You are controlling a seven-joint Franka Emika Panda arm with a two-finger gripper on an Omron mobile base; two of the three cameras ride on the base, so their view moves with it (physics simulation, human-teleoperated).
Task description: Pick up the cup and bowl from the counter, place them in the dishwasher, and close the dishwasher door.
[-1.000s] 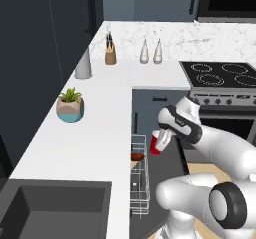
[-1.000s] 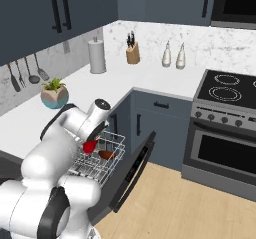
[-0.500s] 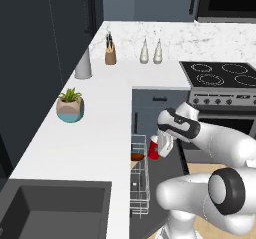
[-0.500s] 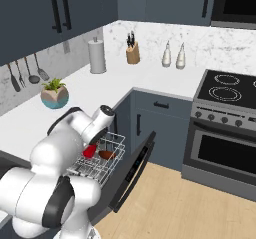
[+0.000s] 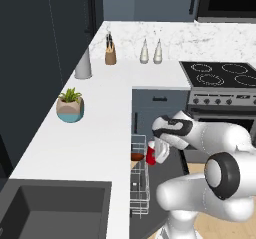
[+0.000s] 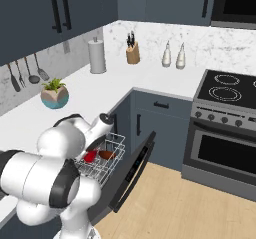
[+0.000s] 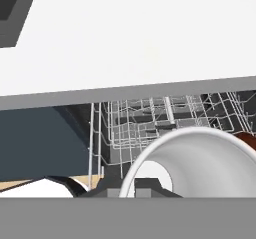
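Note:
My gripper is shut on the small red cup and holds it just over the dishwasher's white wire rack, below the edge of the white counter. The dark reddish-brown bowl lies in the rack, right beside the cup. From the right base view the cup and bowl sit side by side over the rack, and the dishwasher door hangs open. In the hand view the cup's white inside looms in front of the rack, with the bowl at the right edge.
On the counter stand a teal-and-tan plant pot, a grey canister, a knife block and two bottles. A dark sink lies at the near left. The stove and its oven are to the right.
The gripper has carried the cup down and a little toward the counter, closer to the rack and the bowl. The bowl and the door have not moved.

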